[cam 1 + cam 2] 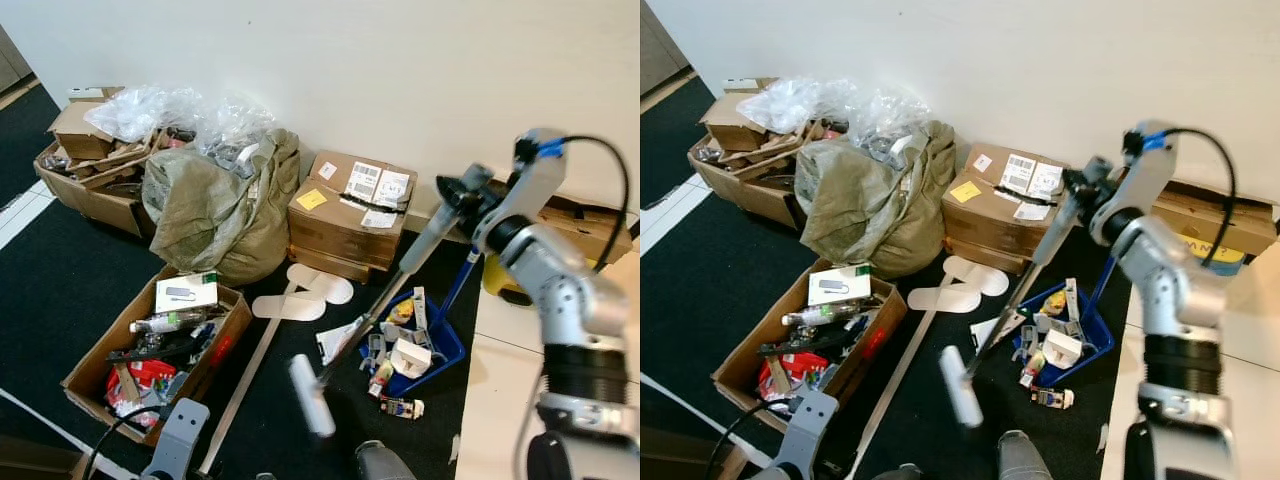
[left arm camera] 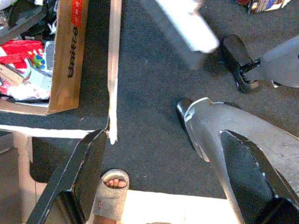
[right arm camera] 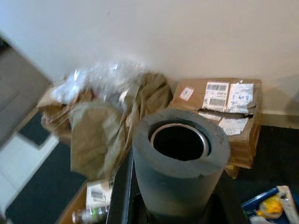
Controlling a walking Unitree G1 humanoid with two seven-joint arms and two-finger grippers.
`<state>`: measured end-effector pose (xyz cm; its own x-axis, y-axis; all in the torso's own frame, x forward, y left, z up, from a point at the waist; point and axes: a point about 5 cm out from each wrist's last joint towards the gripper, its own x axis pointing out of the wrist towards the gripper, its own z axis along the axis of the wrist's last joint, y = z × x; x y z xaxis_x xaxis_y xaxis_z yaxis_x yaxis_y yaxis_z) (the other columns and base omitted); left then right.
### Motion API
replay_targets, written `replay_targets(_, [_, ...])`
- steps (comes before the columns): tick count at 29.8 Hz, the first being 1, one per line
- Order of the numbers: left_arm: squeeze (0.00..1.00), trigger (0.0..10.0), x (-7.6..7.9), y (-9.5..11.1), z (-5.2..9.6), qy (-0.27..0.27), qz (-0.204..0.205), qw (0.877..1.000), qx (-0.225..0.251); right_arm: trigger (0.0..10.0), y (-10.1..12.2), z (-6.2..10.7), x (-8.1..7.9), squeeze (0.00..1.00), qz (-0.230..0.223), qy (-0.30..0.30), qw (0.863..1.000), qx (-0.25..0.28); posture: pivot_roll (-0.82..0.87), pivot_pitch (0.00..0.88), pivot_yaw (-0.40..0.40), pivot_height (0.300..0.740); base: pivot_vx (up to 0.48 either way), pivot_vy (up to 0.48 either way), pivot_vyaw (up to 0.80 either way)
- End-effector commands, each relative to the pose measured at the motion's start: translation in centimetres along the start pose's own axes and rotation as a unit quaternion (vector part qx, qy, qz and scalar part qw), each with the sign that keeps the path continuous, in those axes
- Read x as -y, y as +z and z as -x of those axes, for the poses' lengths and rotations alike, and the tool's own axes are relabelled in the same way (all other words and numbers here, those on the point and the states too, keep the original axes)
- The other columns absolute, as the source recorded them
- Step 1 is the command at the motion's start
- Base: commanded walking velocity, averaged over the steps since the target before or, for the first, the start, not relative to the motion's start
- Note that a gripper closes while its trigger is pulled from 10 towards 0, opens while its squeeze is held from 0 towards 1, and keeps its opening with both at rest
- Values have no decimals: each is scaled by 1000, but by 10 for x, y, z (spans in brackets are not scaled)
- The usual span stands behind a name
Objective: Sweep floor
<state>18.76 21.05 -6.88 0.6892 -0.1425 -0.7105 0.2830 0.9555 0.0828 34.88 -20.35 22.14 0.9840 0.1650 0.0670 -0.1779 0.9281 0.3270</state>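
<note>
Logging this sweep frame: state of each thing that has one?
right gripper: shut on broom handle
broom: tilted, head on dark carpet, blurred
blue dustpan: on floor, full of litter
left gripper: open, hangs low over carpet
long cardboard box: open, full of clutter
green sack: slumped, open at top
labelled box: closed

Even, bright indoor light falls on the white wall [image 1: 400,70] with soft shadows below the boxes [image 1: 345,225], while the broom head [image 1: 312,395] is smeared by motion blur and the right wrist view looks soft.
</note>
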Motion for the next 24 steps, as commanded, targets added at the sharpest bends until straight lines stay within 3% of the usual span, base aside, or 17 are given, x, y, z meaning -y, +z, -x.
replay_targets(1, [0, 10000, -3, -14, 6, 0, 3, 1000, -21, 10000, 2, 3, 2, 0, -5, -30, 999, 40, -58, 203, 97, 740, 0, 0, 0])
replay_targets(5, [0, 10000, -5, -20, 10, -2, -3, 1000, -24, 10000, -18, 3, -9, 0, -33, -57, 996, 61, -39, 228, 105, 740, 0, 0, 0])
replay_targets(8, [0, 10000, -6, -24, 13, -5, -6, 1000, -24, 10000, -33, 2, -17, 0, -13, -83, 995, 60, -29, 251, 107, 740, 0, 0, 0])
replay_targets(10, [0, 10000, -6, -24, 13, -5, -6, 1000, -24, 10000, -33, 2, -17, 0, -13, -83, 995, 60, -29, 251, 107, 740, 0, 0, 0])
replay_targets(16, [0, 10000, -7, -28, 17, -12, -11, 1000, -20, 10000, -65, 1, -18, 0, 19, -135, 991, 19, 1, 286, 111, 740, 0, 0, 0])
replay_targets(24, [0, 10000, -10, -29, 21, -19, -21, 1000, -11, 10000, -73, 4, -12, 0, 51, -180, 982, 31, 25, 312, 123, 740, 0, 0, 0])
